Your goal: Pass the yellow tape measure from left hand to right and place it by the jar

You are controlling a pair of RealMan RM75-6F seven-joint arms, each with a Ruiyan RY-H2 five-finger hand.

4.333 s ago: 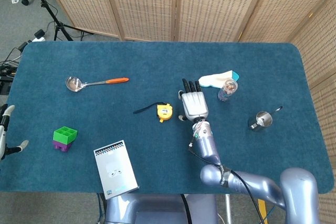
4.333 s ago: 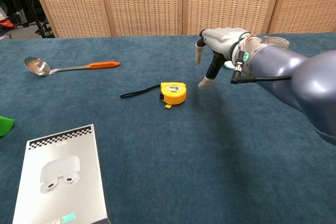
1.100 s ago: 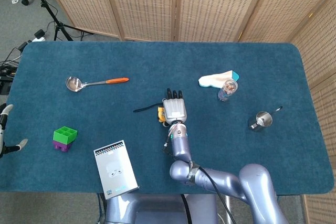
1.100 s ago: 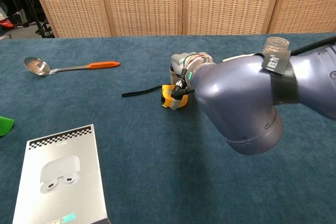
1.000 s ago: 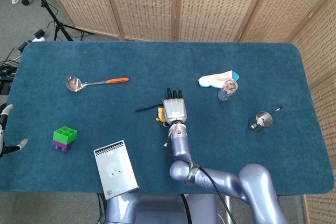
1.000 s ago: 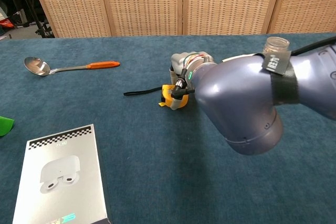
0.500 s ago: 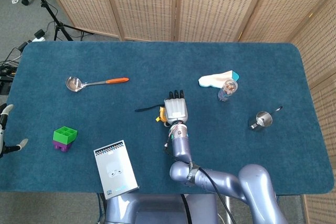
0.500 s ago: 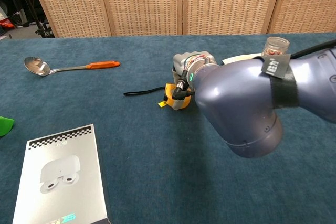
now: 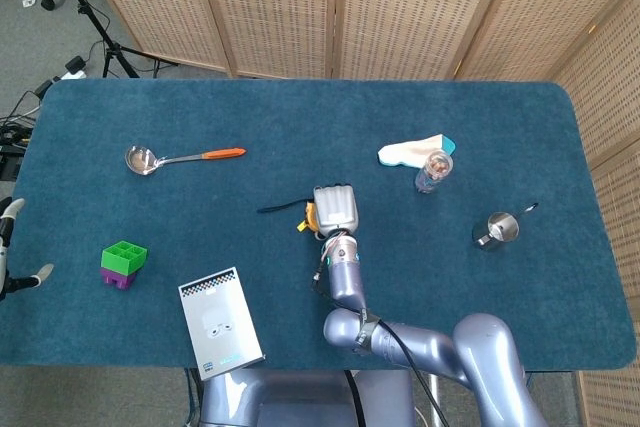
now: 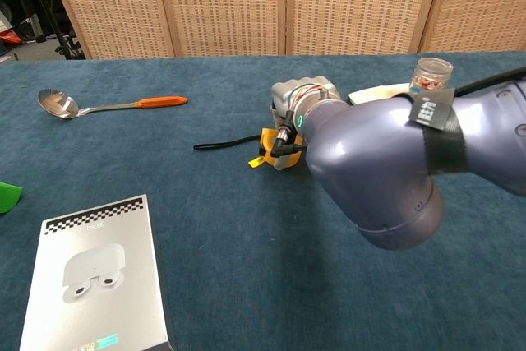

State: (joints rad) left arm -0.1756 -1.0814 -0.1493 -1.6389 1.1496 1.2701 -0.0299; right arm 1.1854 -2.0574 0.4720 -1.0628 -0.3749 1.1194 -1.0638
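The yellow tape measure (image 9: 310,216) (image 10: 267,148) lies on the blue table mid-centre, its black strap (image 9: 279,208) (image 10: 222,144) trailing left. My right hand (image 9: 335,207) (image 10: 297,101) sits on top of it with fingers curled down around its body, hiding most of it. The jar (image 9: 434,169) (image 10: 432,72) stands upright well to the right of that hand. My left hand (image 9: 12,247) shows only at the far left edge of the head view, off the table, fingers apart and holding nothing.
A white cloth (image 9: 410,152) (image 10: 374,91) lies beside the jar, and a metal cup (image 9: 496,229) stands further right. A ladle (image 9: 180,157) (image 10: 107,105), a green-and-purple block (image 9: 123,263) and a white box (image 9: 220,317) (image 10: 94,273) occupy the left half.
My right hand came from beside the jar over to the tape measure, nudged it slightly, and its outstretched fingers have now curled down around it.
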